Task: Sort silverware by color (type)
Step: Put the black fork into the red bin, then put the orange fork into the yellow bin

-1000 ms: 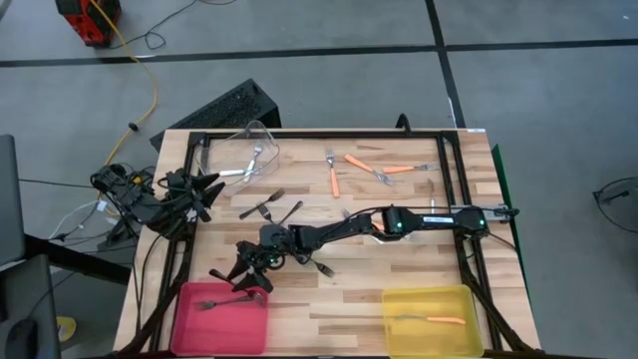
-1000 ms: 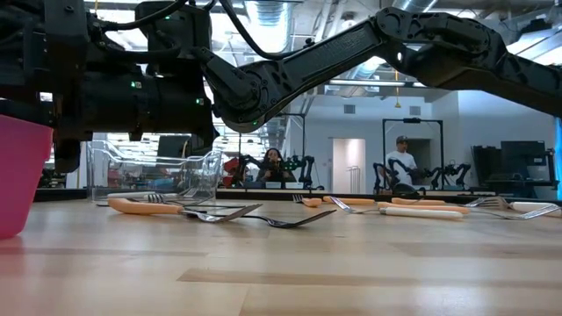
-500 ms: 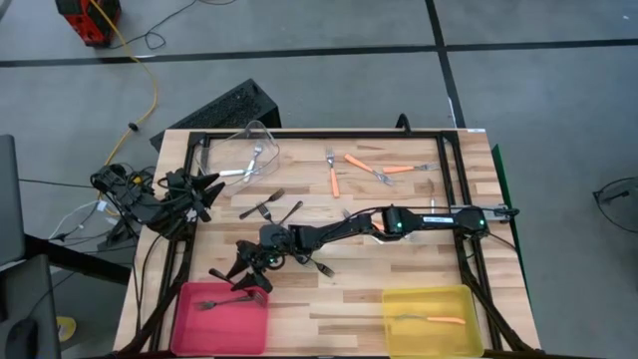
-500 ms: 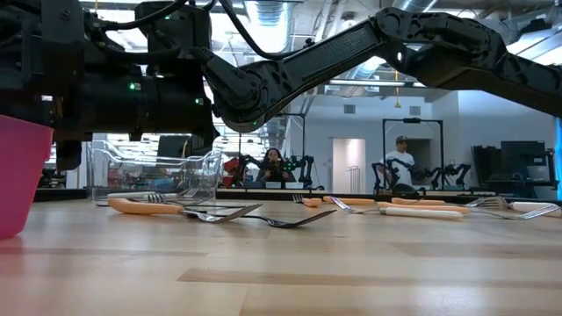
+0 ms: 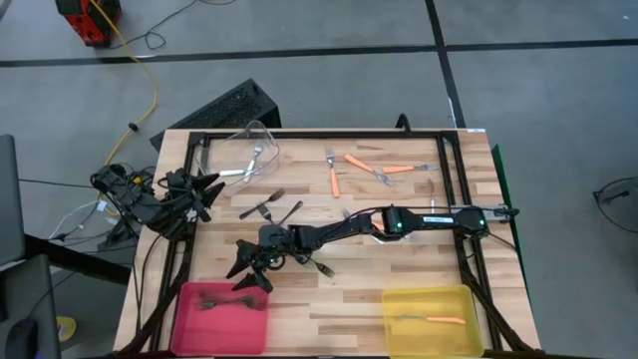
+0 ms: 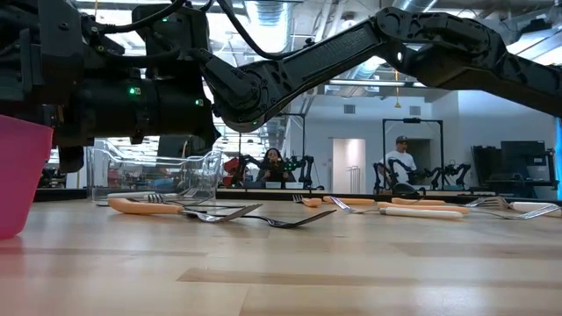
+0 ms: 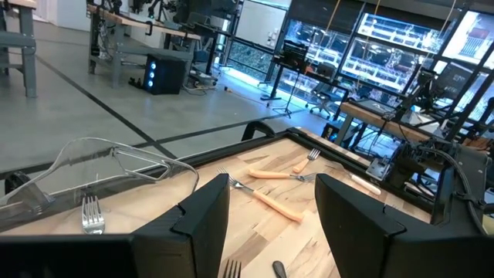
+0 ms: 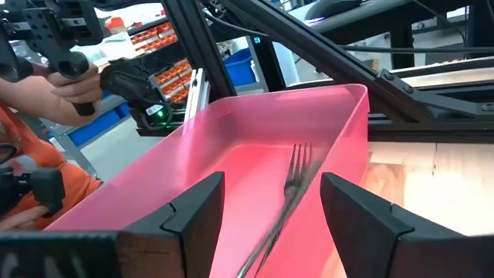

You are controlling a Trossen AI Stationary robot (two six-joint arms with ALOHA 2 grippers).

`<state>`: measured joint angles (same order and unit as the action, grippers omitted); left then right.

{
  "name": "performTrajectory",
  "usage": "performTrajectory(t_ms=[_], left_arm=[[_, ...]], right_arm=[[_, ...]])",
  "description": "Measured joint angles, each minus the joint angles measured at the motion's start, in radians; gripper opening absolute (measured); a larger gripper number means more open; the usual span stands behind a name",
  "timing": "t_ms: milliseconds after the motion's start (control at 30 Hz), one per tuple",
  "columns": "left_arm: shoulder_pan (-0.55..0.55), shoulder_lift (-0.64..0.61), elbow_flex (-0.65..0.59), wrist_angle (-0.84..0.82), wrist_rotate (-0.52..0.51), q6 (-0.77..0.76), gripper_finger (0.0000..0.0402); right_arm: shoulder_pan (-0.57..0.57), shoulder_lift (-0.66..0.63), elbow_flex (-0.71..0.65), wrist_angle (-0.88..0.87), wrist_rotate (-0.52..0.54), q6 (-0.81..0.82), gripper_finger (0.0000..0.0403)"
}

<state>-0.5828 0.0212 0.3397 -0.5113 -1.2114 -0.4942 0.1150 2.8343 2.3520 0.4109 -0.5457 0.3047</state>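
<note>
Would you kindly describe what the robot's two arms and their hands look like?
Both arms are dark, slim, jointed tubes. The right arm carries small green lights and a white label; black cables bunch beside the left arm. Each hand, left hand and right hand, has two black, angular, wedge-shaped fingers.

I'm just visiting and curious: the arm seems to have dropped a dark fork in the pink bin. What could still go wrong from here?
1. The right gripper hangs open just above the pink bin's edge; moving off low, it might clip the rim and shove the bin.
2. Two dark forks lie close together mid-table, so one grab might catch both or knock one aside.
3. The orange-handled forks partly overlap; lifting one could drag its neighbour.
</note>
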Motion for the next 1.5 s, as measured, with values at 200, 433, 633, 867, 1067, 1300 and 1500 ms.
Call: performTrajectory(t_ms=[200, 433, 633, 867, 1067, 1300, 1500], left_arm=[[0.000, 0.000, 0.000, 0.000, 0.000, 0.000, 0.0178], [0.000, 0.000, 0.000, 0.000, 0.000, 0.000, 0.0178], [0.000, 0.000, 0.000, 0.000, 0.000, 0.000, 0.0178], [0.000, 0.000, 0.000, -0.002, 0.000, 0.000, 0.0178], [0.000, 0.000, 0.000, -0.003, 0.001, 0.000, 0.0178], [0.000, 0.000, 0.000, -0.003, 0.001, 0.000, 0.0178], [0.000, 0.000, 0.000, -0.004, 0.001, 0.000, 0.0178]], right_arm=[[-0.002, 0.000, 0.000, -0.001, 0.023, -0.003, 0.0240], [-0.035, -0.040, -0.001, -0.083, 0.018, 0.014, 0.0240], [-0.078, -0.166, 0.001, -0.387, 0.017, -0.141, 0.0240], [-0.127, -0.307, 0.000, -0.908, 0.148, -0.313, 0.0233], [-0.139, -0.331, 0.001, -1.064, 0.331, -0.270, 0.0218], [-0.108, -0.304, -0.004, -1.077, 0.446, -0.234, 0.0201], [-0.065, -0.277, -0.006, -1.064, 0.476, -0.227, 0.0192]])
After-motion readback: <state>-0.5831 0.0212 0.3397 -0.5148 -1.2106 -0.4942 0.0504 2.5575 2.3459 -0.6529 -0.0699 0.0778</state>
